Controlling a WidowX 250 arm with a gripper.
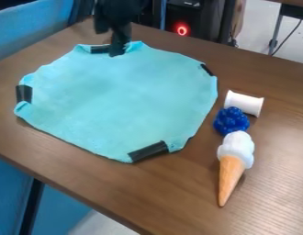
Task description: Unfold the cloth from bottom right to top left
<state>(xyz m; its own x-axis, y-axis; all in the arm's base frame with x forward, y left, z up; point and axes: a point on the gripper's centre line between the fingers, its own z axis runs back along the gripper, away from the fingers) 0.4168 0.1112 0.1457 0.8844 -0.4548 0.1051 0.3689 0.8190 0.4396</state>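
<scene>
The robot's gripper (119, 48) is looking black all over, like coal. Just above its tip, it is looking thin and a bit bumpy, like a dark twig. Higher up, the black arm (120, 10) is getting much wider and chunky, like a big block. On the left side of the picture, just above the gripper's tip, a short, stubby black part is sticking out. The edges are looking uneven, and the dark colour is hiding the small bits.
</scene>
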